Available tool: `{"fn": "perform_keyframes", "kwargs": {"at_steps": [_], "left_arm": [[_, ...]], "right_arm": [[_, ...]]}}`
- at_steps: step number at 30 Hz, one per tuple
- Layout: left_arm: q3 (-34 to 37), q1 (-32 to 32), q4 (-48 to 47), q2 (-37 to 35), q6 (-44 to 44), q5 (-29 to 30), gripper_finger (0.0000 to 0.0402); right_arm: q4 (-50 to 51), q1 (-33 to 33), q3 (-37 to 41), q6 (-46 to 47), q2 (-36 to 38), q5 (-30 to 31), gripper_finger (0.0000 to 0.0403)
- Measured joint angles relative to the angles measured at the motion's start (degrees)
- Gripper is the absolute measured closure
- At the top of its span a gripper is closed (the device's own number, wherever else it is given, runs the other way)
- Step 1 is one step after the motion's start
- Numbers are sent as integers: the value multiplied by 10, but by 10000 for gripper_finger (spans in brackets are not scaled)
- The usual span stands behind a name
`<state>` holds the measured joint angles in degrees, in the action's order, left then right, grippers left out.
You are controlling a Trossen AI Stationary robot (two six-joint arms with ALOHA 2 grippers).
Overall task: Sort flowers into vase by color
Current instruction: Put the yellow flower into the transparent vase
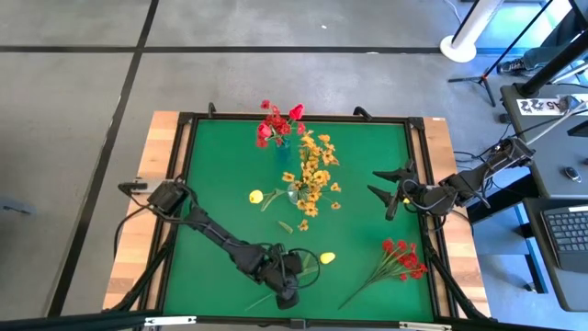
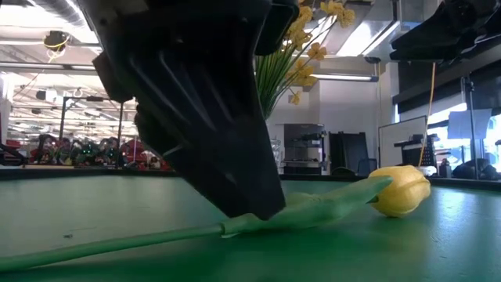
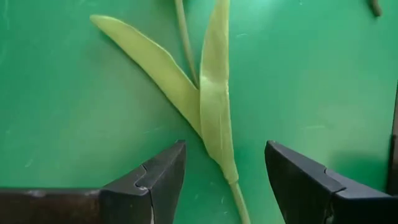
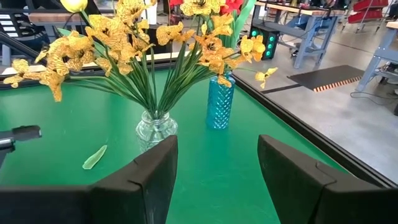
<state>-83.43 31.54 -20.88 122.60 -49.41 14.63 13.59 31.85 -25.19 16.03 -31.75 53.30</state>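
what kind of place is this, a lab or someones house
Most likely a robotics lab or workshop, not a home. The green table stands on a bare concrete floor, metal workbenches show behind it, and a laptop sits at a desk alongside.

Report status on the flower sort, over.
Left gripper open, low over the yellow tulip's stem, straddling it, not closed. Right gripper open, empty, waiting right of the clear vase. Nothing blocking the stem.
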Motion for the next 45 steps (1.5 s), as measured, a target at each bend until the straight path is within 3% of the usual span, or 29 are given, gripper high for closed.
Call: {"fn": "perform_keyframes", "kwargs": {"at_steps": [15, 19, 25, 30, 38, 45], "left_arm": [[-4, -3, -34, 24, -35, 44, 203], [-3, -3, -40, 22, -27, 68, 256], [-2, -4, -46, 20, -31, 74, 379], [-31, 1, -111, 3, -27, 73, 396], [-114, 69, -260, -89, -29, 253, 400], [-108, 159, -256, -171, -10, 521, 401]], "right_arm": [[0, 0, 0, 0, 0, 0, 183], [0, 0, 0, 0, 0, 0, 183], [0, 0, 0, 0, 0, 0, 183], [0, 0, 0, -1, 0, 0, 183], [4, 0, 0, -6, 0, 0, 183], [0, 0, 0, -12, 0, 0, 183]]}}
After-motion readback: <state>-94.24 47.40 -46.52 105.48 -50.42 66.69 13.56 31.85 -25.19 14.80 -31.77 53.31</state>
